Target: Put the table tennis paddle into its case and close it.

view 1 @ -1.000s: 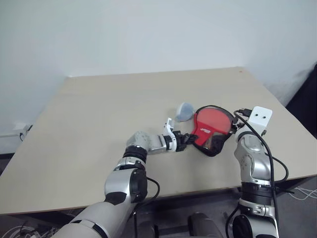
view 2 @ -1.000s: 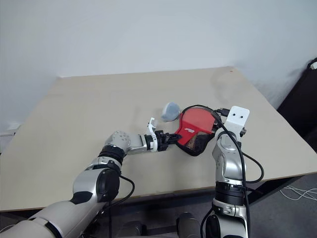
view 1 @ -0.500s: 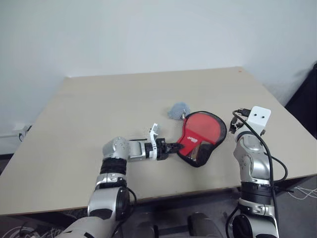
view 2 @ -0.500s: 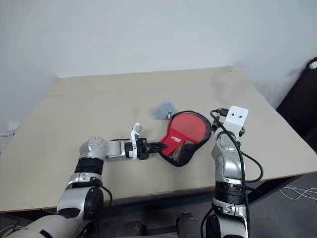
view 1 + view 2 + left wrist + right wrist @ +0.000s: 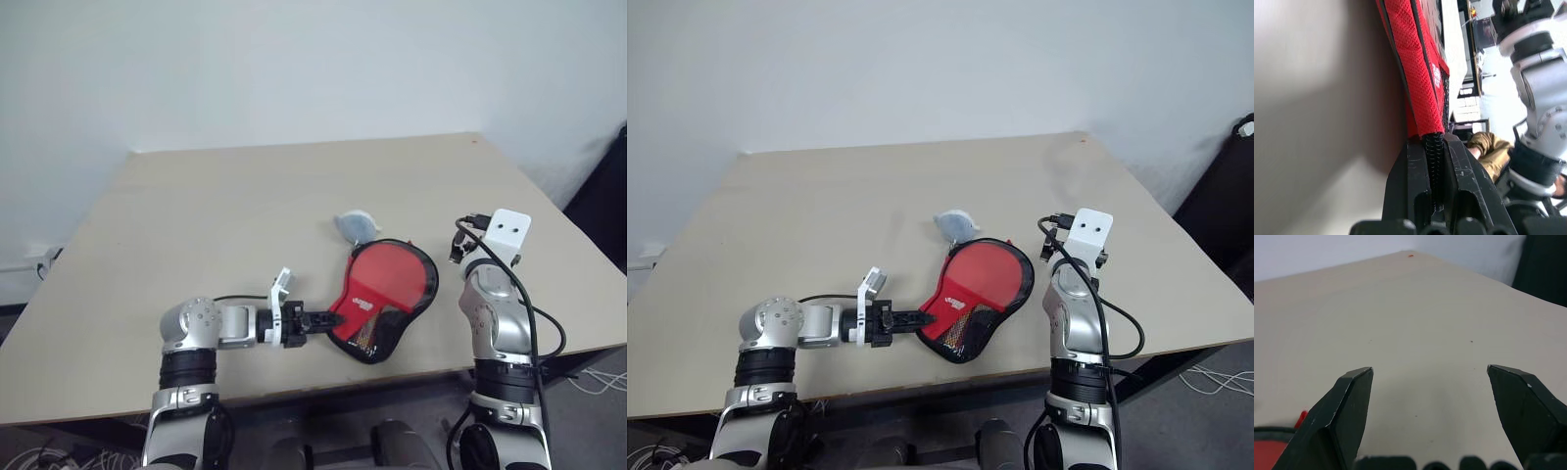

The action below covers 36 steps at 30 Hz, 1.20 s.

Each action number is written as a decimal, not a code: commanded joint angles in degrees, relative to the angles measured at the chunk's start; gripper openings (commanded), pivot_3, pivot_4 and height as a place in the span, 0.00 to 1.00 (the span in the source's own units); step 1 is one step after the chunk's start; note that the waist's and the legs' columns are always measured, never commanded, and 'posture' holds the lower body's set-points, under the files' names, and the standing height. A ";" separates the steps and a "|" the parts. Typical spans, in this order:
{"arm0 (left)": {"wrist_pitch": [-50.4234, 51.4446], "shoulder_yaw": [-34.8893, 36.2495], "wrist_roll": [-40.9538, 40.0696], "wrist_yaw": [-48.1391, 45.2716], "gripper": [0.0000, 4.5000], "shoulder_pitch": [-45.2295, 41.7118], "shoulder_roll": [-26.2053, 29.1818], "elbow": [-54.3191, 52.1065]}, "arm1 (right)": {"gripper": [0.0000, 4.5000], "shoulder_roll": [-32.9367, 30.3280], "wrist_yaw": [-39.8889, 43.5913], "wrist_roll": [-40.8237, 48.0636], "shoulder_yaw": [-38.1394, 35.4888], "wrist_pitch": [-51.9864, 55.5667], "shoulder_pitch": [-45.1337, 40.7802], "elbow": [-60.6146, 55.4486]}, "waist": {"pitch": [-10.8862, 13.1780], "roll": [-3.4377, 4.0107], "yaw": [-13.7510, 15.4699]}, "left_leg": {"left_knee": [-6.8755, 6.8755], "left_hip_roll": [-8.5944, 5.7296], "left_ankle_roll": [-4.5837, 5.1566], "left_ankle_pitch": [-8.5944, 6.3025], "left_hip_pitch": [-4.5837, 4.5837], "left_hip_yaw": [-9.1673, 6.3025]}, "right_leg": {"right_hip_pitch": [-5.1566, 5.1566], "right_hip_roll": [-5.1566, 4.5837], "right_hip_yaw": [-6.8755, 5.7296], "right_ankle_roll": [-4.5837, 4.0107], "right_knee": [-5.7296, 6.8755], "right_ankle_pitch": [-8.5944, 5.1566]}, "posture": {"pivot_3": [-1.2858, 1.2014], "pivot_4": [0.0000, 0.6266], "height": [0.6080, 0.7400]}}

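The left gripper (image 5: 312,320) reached across the near part of the beige table (image 5: 196,225), its arm lying low and almost level and pointing toward the robot's right. Its two black fingers (image 5: 1410,181) were pressed together on the narrow handle end of the case (image 5: 382,299), pinching the black zipper rim, as the left wrist view showed at close range.

The right gripper (image 5: 1432,396) was held above the table just beyond the case's right edge, the forearm rising steeply with the white camera block at its top. Its fingers (image 5: 1347,406) stood wide apart with nothing between them, bare tabletop showing in the gap.

The case lay flat near the table's front edge, right of centre, between the two arms. It was paddle-shaped, its red panel facing up inside a black zipper border, with the round end pointing away from the robot and the narrow end toward the left gripper. A dark mesh window sat along its lower right side, and a small white logo was printed near the neck. Whether the table tennis paddle was inside could not be told from these views, nor whether the zipper was fully drawn.

A small grey-white lump (image 5: 355,225) rested on the table just beyond the case's round end, close to it.
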 commanded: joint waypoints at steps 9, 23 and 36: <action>0.70 -3.55 -13.02 -2.02 0.00 8.37 7.99 -9.49 | 0.90 -0.59 1.14 -0.26 0.71 -0.99 -0.69 -0.54 | 0.00 0.00 0.02 | 0.01 0.01 0.00 0.00 0.00 0.00 | -0.01 -0.01 -0.01 -0.02 0.00 -0.01 | 0.52 0.00 1.00; 0.70 -6.38 -21.36 -2.57 0.00 14.90 14.59 -15.27 | 0.90 -0.55 1.58 -0.28 1.02 -0.47 -0.38 -0.77 | 0.01 0.01 0.02 | 0.00 0.01 0.00 0.00 -0.01 0.01 | -0.03 -0.02 -0.02 -0.10 -0.01 -0.06 | 0.52 0.00 1.00; 0.00 -4.29 -21.12 -0.13 0.00 14.39 12.92 -13.56 | 0.90 -0.64 1.73 -0.23 1.11 -0.79 -0.98 0.10 | 0.01 0.02 0.05 | 0.00 0.01 0.00 0.00 -0.02 0.01 | -0.04 -0.02 -0.03 -0.13 -0.02 -0.08 | 0.52 0.00 1.00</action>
